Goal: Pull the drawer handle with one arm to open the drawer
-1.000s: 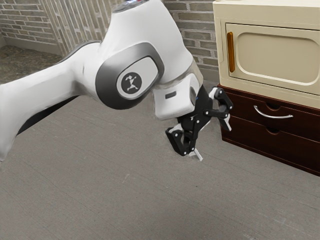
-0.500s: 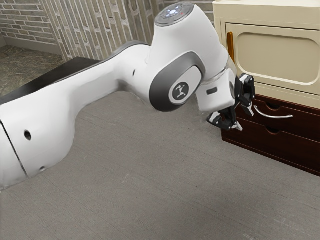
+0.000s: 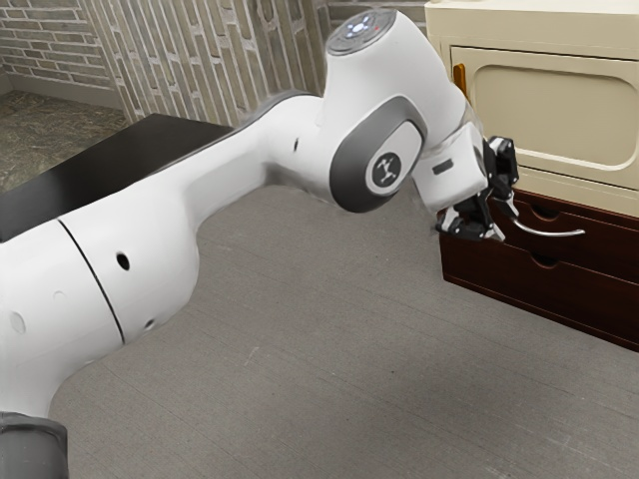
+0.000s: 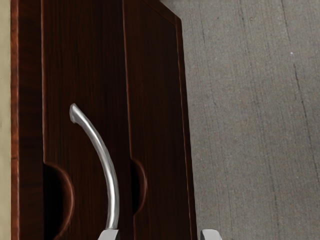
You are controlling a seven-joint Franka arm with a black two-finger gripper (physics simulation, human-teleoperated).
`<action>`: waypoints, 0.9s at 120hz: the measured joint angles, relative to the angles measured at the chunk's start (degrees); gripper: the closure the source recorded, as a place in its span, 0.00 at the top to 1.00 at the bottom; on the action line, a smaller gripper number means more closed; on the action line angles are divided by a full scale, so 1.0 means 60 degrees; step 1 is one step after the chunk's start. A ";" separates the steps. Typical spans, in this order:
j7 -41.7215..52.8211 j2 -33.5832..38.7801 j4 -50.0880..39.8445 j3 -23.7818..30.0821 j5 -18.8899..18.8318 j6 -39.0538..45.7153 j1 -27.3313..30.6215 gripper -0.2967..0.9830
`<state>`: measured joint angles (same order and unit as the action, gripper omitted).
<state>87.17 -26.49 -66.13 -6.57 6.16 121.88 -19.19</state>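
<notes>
Cream cabinet (image 3: 559, 105), brown drawers (image 3: 594, 282), claw (image 3: 508, 227) near handle (image 4: 106, 162)

The white arm (image 3: 150, 244) reaches toward the exterior view's right, its gripper (image 3: 506, 225) spread wide.

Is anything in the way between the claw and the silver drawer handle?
Nothing visible. The silver handle runs right up to one fingertip of the open claw, with no object across it; whether they touch, I can't tell.
</notes>
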 joint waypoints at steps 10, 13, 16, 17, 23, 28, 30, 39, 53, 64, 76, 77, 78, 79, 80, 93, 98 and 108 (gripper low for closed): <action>0.0001 -0.0253 0.0293 0.0026 0.0088 0.0006 0.0135 0.34; 0.0013 -0.0361 0.0416 0.0031 0.0173 0.0006 0.0191 0.34; 0.0026 -0.0453 0.0511 0.0035 0.0247 0.0008 0.0227 0.34; 0.0030 -0.0479 0.0536 0.0035 0.0269 0.0008 0.0236 0.34; 0.0054 -0.0627 0.0661 0.0044 0.0376 0.0010 0.0266 0.34; 0.0072 -0.0800 0.0866 0.0050 0.0459 0.0011 0.0276 0.34; 0.0079 -0.0851 0.0919 0.0052 0.0491 0.0012 0.0278 0.34; 0.0108 -0.1005 0.1095 0.0055 0.0594 0.0013 0.0285 0.34; 0.0148 -0.1111 0.1200 0.0057 0.0674 0.0015 0.0293 0.34; 0.0174 -0.1371 0.1366 0.0067 0.0794 0.0018 0.0286 0.34; 0.0200 -0.1507 0.1442 0.0070 0.0864 0.0024 0.0290 0.34; 0.0202 -0.1512 0.1446 0.0070 0.0869 0.0025 0.0291 0.34; 0.0204 -0.1518 0.1447 0.0069 0.0874 0.0026 0.0292 0.34; 0.0205 -0.1521 0.1448 0.0069 0.0879 0.0028 0.0293 0.34; 0.0207 -0.1524 0.1448 0.0069 0.0884 0.0030 0.0294 0.34; 0.0238 -0.1460 0.1271 0.0036 0.0896 0.0068 0.0196 0.30; 0.0272 -0.1387 0.1009 0.0008 0.0888 0.0150 0.0136 0.31; 0.0360 -0.1186 0.0512 -0.0200 0.0855 0.0433 -0.0132 0.24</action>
<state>89.33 -33.60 -63.05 -7.77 11.29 124.48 -19.98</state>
